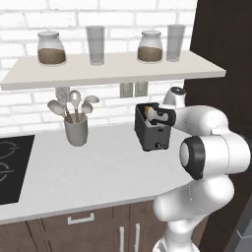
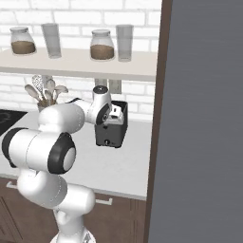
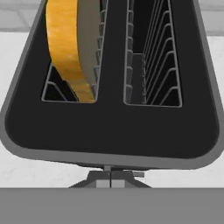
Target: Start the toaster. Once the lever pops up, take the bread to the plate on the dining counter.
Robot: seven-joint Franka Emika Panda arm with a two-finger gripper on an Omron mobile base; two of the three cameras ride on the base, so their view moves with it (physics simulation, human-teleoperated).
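The dark grey toaster [image 1: 153, 134] [image 2: 111, 132] stands on the white wall counter under the shelf. In the hand view I look straight down on its top [image 3: 109, 131]. An orange-crusted slice of bread [image 3: 72, 48] stands up out of the left slot, and the right slot is bare. My gripper [image 3: 110, 177] [image 1: 158, 118] [image 2: 110, 114] hangs over the toaster's front end, fingertips shut together just past the front rim. I cannot tell whether they touch the lever. The plate and the dining counter are out of view.
A grey holder of wooden spoons [image 1: 76, 129] stands left of the toaster. The shelf [image 1: 113, 69] close above carries jars and glasses. A black cooktop [image 1: 12, 167] lies at far left. A tall dark panel [image 2: 204, 118] walls off the right side.
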